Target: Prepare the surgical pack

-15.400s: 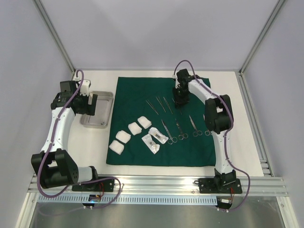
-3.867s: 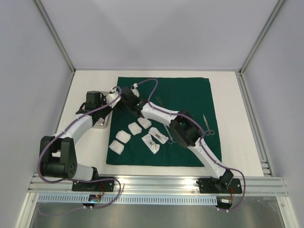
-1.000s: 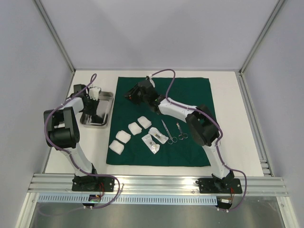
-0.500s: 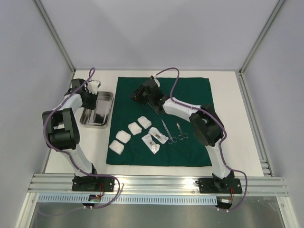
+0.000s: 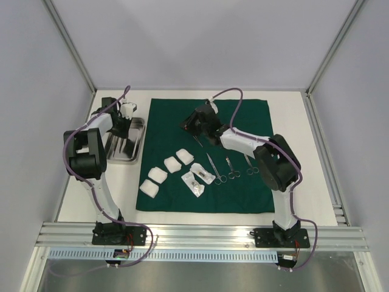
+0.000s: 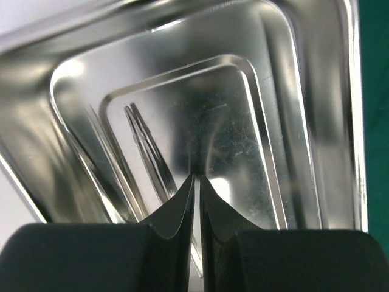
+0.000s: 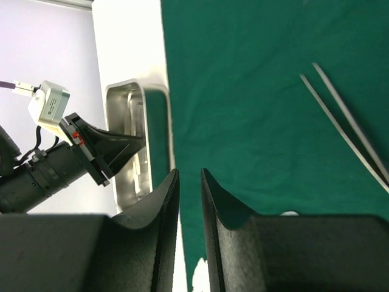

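Observation:
The dark green cloth (image 5: 243,121) lies spread flat on the table. On it are several white gauze squares (image 5: 172,164), scissors (image 5: 231,167), slim tweezers (image 5: 197,141) and small packets (image 5: 200,174). The steel tray (image 5: 135,125) stands left of the cloth, and tweezers (image 6: 149,152) lie in it. My left gripper (image 6: 197,177) hangs low over the tray floor, its jaws pressed almost together with nothing seen held. My right gripper (image 7: 189,171) hovers over the cloth's left half (image 7: 243,91), narrowly open and empty. Tweezers (image 7: 346,121) lie to its right.
The tray's rim (image 7: 137,97) and my left gripper (image 7: 91,152) show just left of my right fingers. Bare white table (image 5: 292,152) borders the cloth on the right. Aluminium frame rails (image 5: 200,234) run along the near edge.
My left gripper has come down into the tray and its jaws have closed. My right gripper has moved leftward over the cloth and its jaws have narrowed.

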You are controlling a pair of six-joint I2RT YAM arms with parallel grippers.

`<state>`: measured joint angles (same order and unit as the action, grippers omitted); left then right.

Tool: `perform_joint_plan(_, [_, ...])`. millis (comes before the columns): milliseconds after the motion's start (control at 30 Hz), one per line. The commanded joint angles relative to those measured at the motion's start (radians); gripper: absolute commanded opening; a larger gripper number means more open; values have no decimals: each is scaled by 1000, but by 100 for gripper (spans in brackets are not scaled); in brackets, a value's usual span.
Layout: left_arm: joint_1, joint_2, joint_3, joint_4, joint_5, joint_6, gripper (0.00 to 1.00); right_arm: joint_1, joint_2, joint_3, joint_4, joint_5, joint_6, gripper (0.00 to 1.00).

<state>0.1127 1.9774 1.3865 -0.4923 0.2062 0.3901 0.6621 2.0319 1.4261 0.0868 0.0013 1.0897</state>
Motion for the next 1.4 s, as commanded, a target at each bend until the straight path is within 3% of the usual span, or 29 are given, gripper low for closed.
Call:
perform_joint_plan(0, [4, 9, 51, -55, -2, -23, 14, -7, -65, -29, 51, 34, -36, 22])
perform_joint_plan(300, [10, 35, 54, -40, -117, -51, 13, -25, -94, -75, 74, 43, -36, 21])
perform_joint_plan(667, [39, 32, 42, -23, -122, -57, 13, -74, -130, -98, 38, 57, -111, 21])
perform_joint_plan(900, [39, -14, 31, -25, -41, -34, 15, -99, -58, 150, -384, 192, -446, 31])
perform_joint_plan(1033, [39, -66, 34, -48, 7, -23, 19, -99, 54, 397, -557, 255, -666, 43])
perform_joint_plan(1267, [38, -149, 20, -117, 64, -7, 22, -104, 379, 837, -916, 249, -807, 52])
perform_joint_plan(1367, [38, -179, -9, -123, 73, 0, 22, -107, 435, 867, -955, 256, -806, 52])
